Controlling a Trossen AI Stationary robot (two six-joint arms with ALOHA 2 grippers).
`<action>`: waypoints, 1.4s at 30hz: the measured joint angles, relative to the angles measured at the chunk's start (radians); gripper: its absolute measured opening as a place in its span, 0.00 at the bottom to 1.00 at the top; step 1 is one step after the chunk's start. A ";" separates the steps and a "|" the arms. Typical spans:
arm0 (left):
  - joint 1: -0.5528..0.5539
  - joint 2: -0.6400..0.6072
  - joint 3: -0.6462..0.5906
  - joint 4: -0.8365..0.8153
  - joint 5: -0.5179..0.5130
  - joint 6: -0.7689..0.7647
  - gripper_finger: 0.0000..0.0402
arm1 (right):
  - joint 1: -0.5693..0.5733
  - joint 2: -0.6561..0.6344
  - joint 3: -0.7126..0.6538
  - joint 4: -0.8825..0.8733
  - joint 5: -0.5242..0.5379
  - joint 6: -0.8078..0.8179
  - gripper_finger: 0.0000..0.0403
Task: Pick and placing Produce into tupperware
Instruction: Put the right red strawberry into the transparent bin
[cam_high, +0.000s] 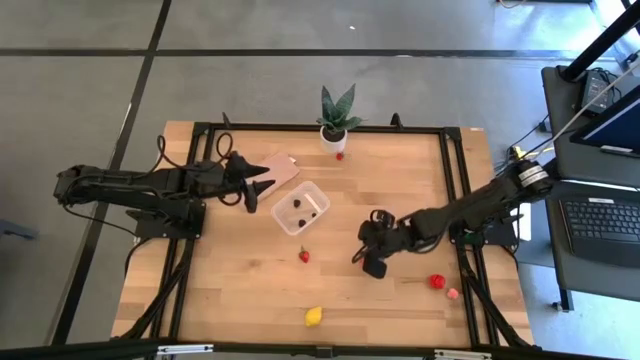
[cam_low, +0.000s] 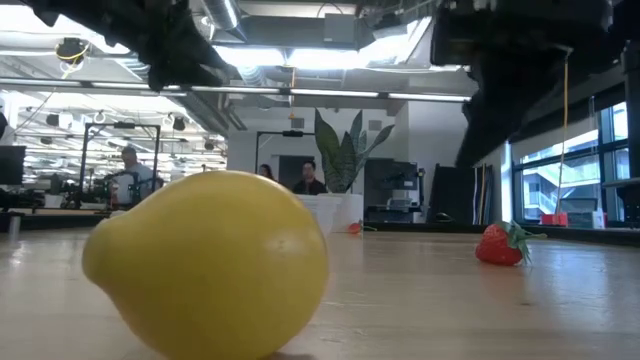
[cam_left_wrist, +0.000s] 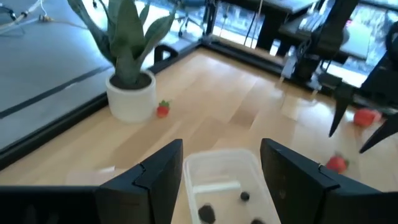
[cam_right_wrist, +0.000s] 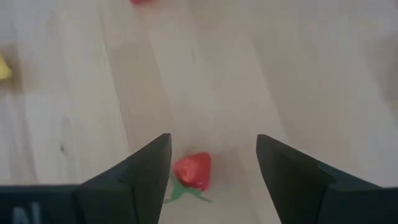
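Left gripper (cam_high: 262, 186) hovers spread beside the clear squarish plastic tupperware (cam_high: 300, 207), which holds three dark berries (cam_high: 302, 208). Right gripper (cam_high: 366, 255), spread, nears a red strawberry (cam_high: 304, 255); yellow lemon (cam_high: 314, 316) and other red pieces (cam_high: 437, 281) remain out.

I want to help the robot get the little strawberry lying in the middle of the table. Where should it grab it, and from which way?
Best by the red body, from straight above. The strawberry lies on its side on the bare table, leaves at one end, nothing beside it. The right hand is open with a finger on either side; it could probably drop down and close across the plump middle, not the leaves.
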 joint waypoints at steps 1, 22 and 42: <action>0.000 0.000 0.000 -0.014 0.005 0.000 0.52 | 0.008 0.016 -0.001 -0.005 0.000 0.027 0.59; 0.000 0.000 0.000 -0.115 0.030 0.001 0.52 | 0.030 0.055 -0.001 0.040 -0.053 0.286 0.72; 0.000 0.000 0.000 -0.115 0.030 0.002 0.52 | 0.030 0.130 0.000 0.011 -0.079 0.368 0.71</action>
